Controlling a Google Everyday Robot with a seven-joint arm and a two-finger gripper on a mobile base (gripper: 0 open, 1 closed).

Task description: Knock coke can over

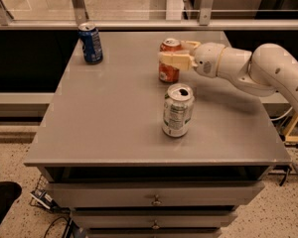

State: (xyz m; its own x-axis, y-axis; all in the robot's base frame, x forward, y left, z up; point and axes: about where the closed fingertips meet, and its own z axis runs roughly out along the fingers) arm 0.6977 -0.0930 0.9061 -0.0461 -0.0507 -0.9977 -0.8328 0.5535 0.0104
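Red coke can (168,74) upright | gripper (174,52) at its top, fingers (175,60) apart

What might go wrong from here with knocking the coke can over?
The tool is level with the upper part of the upright red-orange soda can; a slow push may slide it along the grey table instead of tipping it. The silver labelled can stands close in front, so the falling can or the white arm might strike it too.
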